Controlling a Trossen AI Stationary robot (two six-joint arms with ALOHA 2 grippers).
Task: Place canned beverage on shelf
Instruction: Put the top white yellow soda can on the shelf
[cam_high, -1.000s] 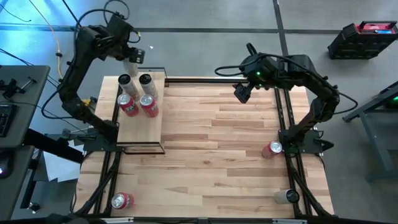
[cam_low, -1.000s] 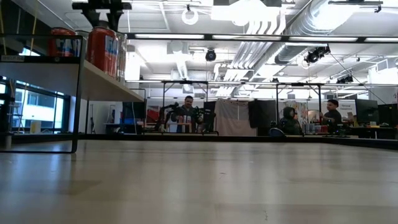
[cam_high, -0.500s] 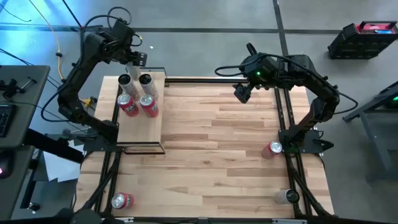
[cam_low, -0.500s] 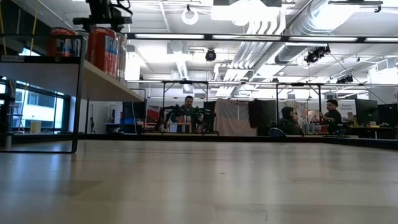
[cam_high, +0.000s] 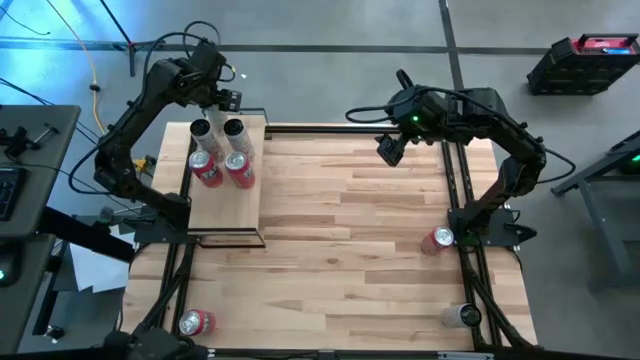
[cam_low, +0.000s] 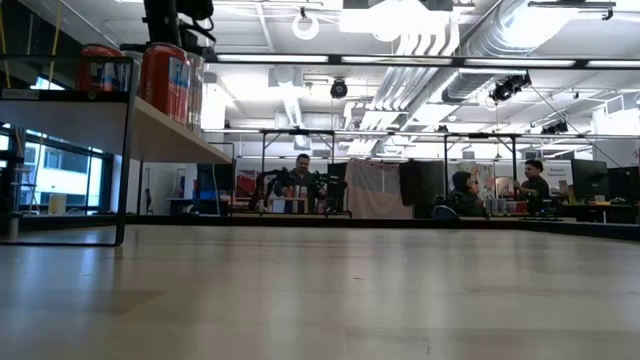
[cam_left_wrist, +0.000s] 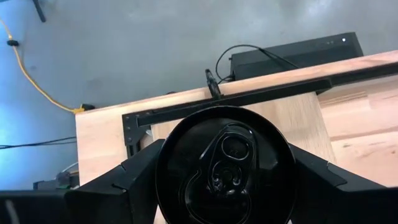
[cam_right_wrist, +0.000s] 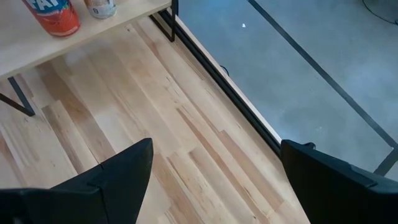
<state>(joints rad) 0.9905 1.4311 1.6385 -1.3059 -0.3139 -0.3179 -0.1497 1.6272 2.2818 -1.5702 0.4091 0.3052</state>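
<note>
1. So, the left gripper is clamped on a black-topped can. One finger sits on each side of it, and the can stands upright between them with its pull tab facing the wrist camera.
2. The shelf is right below that gripper. The gripper hangs over the shelf's far end, by the black frame bar.
3. Four cans already stand on the shelf just on the near side of the gripper: two dark-topped cans closest to it, then two red cans beside those.
4. The right gripper hovers over the far edge of the table, well apart from the shelf. Its fingers are spread wide with nothing between them.
5. Loose stuff: a red can and a pale can sit well nearward of the right gripper. Another red one is at the near corner, well away from the left gripper.
</note>
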